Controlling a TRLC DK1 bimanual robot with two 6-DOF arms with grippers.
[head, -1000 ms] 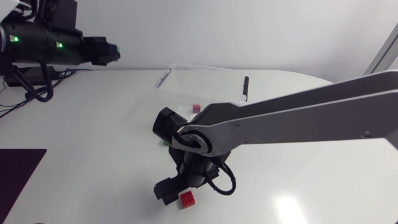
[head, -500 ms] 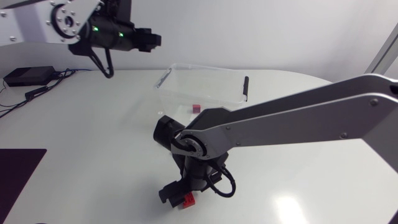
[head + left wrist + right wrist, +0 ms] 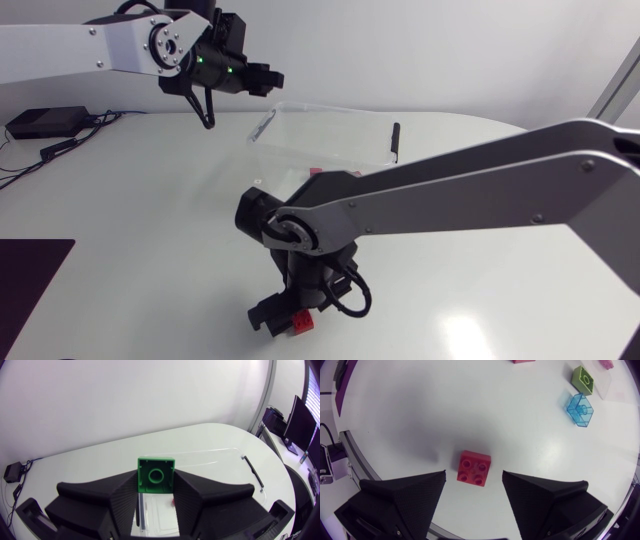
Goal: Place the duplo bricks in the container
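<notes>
Red brick: small red square plastic duplo brick (image 3: 474,468), four studs up, flat on the white table (image 3: 150,220) near its front edge, well apart from the container.
Right gripper: right gripper (image 3: 285,318) down low over the red brick, fingers spread wide either side of it, neither seen touching, nothing held.
Green brick: small green square plastic duplo brick (image 3: 156,476) pinched between two ribbed fingers, up in the air.
Left gripper: left gripper (image 3: 266,78) closed on the green brick from two sides, held high near the container's far corner.
Container: clear shallow plastic container (image 3: 335,108) at the table's far side, with a small pinkish brick (image 3: 316,172) lying inside.
Loose bricks: lime green brick (image 3: 583,379) and translucent blue brick (image 3: 580,408) out on the table ahead of the right gripper.
Handling: probably light, stiff, hard and smooth-walled; not fragile, but apt to slip or twist if caught on a corner.
Where to grip: two opposite flat side walls, low, under the studs.
Red brick's heading: studs straight up, sides turned slightly off the line of the fingers; square, so no real long axis.
Green brick's heading: hollow underside facing back at the wrist, studs pointing away ahead; square too, no long axis.
</notes>
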